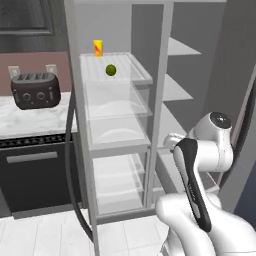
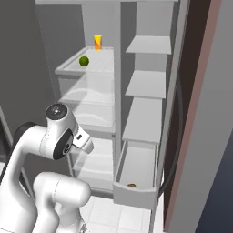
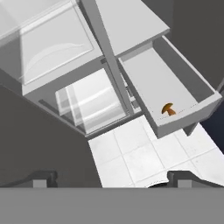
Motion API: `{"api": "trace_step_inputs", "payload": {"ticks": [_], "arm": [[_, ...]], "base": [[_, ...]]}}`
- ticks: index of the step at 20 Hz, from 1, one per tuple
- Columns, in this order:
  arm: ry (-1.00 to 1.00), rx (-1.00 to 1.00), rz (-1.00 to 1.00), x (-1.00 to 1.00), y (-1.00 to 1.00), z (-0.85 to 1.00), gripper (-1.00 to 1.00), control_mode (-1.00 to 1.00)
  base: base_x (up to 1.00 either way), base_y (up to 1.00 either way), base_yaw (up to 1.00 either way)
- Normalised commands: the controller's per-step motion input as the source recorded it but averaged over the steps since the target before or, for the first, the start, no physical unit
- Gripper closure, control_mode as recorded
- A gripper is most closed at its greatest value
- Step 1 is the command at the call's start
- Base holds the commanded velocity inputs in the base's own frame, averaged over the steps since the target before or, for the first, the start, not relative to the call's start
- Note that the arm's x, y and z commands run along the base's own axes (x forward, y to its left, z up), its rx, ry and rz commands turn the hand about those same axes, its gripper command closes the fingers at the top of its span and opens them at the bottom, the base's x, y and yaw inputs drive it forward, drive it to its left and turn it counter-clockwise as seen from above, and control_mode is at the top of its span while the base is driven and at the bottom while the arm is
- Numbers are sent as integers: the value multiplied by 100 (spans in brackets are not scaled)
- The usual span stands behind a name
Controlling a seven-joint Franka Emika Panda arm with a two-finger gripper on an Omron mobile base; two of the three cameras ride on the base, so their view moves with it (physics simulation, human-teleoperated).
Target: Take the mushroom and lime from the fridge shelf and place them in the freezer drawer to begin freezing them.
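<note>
The gripper (image 3: pixel 112 179) has its jaws spread wide, holding nothing and touching nothing; its fingertips (image 3: pixel 41 181) hang above the white floor tiles (image 3: pixel 144 153), in front of the open fridge; the mushroom (image 3: pixel 168 109) lies in the freezer drawer (image 3: pixel 183 120), near its front wall, cap tilted; the lime (image 1: pixel 110 70) sits on the fridge shelf (image 1: pixel 135 70), just in front of a yellow cup (image 1: pixel 98 48).

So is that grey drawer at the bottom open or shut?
Open: the freezer drawer is pulled out, with the mushroom lying inside near its front wall.
</note>
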Motion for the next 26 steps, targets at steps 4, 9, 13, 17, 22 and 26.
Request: {"api": "trace_step_inputs", "payload": {"ticks": [4,9,13,17,22,26], "arm": [[0,0,0,0,0,0,-100,100],[0,0,0,0,0,0,-100,100],[0,0,0,0,0,0,-100,100],[0,0,0,0,0,0,-100,100],[0,0,0,0,0,0,-100,100],[0,0,0,0,0,0,-100,100]], "base": [[23,5,15],[39,8,14],[45,34,10],[49,9,5],[45,2,1],[47,2,1]]}}
